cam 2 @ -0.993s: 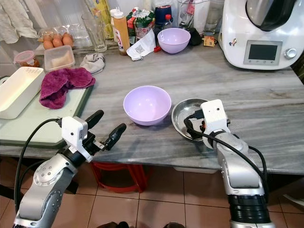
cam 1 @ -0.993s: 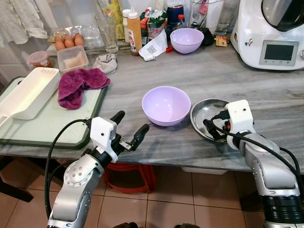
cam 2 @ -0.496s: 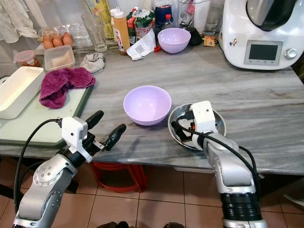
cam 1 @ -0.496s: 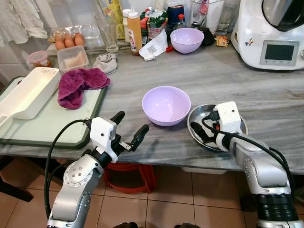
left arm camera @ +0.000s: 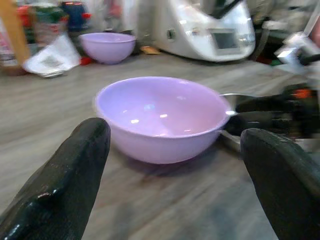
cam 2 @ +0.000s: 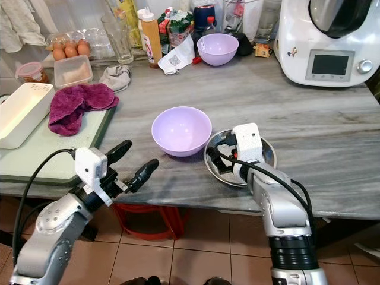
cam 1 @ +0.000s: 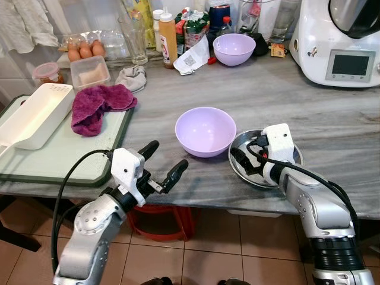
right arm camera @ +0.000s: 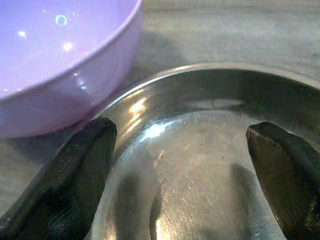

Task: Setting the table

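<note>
Steel dish (cam 1: 285, 175): on the table, touching the lilac bowl (cam 1: 205, 130).
Right end effector (cam 1: 246, 161): fingers wide, inside the dish; nearer arm.
Left end effector (cam 1: 163, 163): wide, short of bowl, at table edge.

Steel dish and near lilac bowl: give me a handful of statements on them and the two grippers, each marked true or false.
1. The right gripper is open over the steel dish. True.
2. The steel dish sits on the green tray. False: it sits on the grey marble counter, right of the near lilac bowl.
3. The left gripper is shut on the near lilac bowl. False: it is open at the counter's front edge, short of the bowl.
4. A second lilac bowl stands at the back of the counter. True.
5. The near lilac bowl holds eggs. False: it is empty; the eggs lie at the back left.
</note>
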`<state>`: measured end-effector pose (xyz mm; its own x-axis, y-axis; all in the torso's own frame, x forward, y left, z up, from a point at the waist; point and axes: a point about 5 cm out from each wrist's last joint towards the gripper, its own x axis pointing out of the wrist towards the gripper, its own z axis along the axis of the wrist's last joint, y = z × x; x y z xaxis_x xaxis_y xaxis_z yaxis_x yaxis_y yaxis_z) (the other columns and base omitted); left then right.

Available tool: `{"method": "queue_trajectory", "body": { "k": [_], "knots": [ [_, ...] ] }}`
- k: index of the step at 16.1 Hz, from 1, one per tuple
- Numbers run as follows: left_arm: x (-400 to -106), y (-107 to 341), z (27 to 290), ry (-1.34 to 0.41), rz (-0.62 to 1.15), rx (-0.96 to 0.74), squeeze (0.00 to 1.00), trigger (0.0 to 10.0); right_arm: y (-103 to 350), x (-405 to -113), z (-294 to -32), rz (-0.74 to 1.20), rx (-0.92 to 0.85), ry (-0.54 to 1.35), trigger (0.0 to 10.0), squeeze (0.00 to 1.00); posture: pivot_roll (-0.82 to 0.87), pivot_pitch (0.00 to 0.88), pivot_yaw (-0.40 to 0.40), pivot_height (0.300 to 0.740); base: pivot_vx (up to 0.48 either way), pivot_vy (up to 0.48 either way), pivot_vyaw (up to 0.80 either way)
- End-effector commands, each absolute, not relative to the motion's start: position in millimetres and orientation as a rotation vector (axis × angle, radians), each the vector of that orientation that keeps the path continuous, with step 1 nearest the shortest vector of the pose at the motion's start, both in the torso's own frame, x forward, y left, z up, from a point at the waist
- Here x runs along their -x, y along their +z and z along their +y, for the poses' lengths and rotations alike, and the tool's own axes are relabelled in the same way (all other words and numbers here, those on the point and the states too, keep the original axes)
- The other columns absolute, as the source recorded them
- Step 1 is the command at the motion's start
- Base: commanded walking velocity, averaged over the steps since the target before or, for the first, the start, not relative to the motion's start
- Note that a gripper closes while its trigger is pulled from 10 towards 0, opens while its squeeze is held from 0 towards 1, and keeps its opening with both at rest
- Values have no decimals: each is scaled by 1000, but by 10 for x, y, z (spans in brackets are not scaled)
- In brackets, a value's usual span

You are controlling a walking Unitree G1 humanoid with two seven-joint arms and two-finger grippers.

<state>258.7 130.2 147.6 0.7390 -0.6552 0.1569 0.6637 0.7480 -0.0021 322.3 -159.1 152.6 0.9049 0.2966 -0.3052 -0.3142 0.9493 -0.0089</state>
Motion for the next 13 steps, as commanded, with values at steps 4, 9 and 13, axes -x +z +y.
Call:
{"method": "queue_trajectory", "body": {
  "k": [4, 9, 13],
  "knots": [
    [-2563, 1474, 1337, -762, -138, 44, 0, 10000, 1678, -3198, -1585, 227, 39, 328, 10000, 506, -170, 138, 56, 740, 0, 0, 0],
    [-2712, 1475, 1405, -599, -118, 57, 0, 10000, 1734, -3045, -1585, 161, 52, 339, 10000, 0, -177, 152, 42, 740, 0, 0, 0],
    [-2754, 1457, 1492, -437, -122, 72, 0, 10000, 1815, -2973, -1580, 66, 61, 267, 10000, 0, -181, 155, 47, 740, 0, 0, 0]
  ]
}}
